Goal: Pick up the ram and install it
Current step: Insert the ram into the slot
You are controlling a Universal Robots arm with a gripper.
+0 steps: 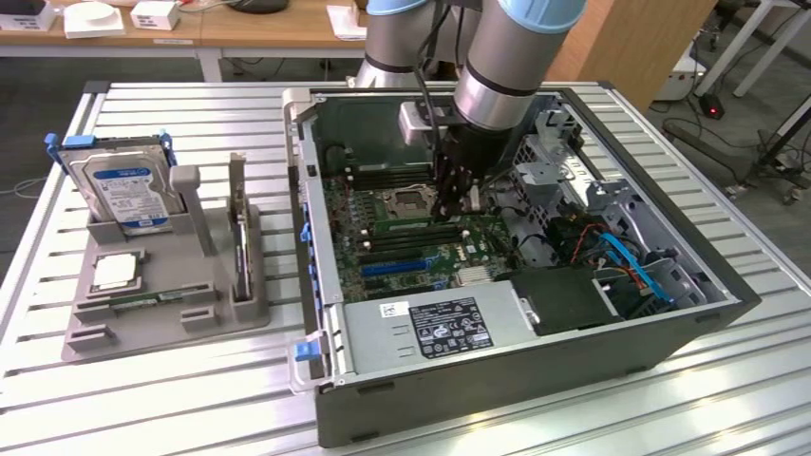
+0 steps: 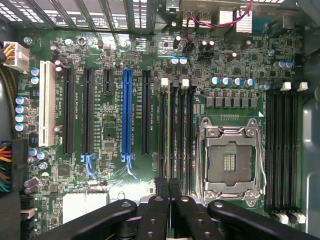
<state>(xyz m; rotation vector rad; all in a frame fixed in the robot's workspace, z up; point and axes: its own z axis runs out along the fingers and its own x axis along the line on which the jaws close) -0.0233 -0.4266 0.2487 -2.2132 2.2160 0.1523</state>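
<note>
The ram [image 2: 167,131] is a thin green stick seen edge-on, standing in a memory slot just beside the empty processor socket [image 2: 230,160] on the motherboard. In the exterior view the ram [image 1: 401,226] shows as a green strip among the black slots. My gripper [image 2: 169,186] is inside the open computer case with its black fingers pressed together. The tips are in line with that stick, over one end of it. I cannot tell whether they touch it. In the exterior view the gripper [image 1: 447,211] reaches straight down to the board. A second ram stick [image 1: 237,237] stands on edge in the grey holder.
The open computer case [image 1: 507,380] lies on a slatted metal table. To the exterior view's left, a grey holder [image 1: 165,328] carries a hard drive [image 1: 124,190] and a square silver chip [image 1: 114,271]. Drive cages and cables crowd the case's right side.
</note>
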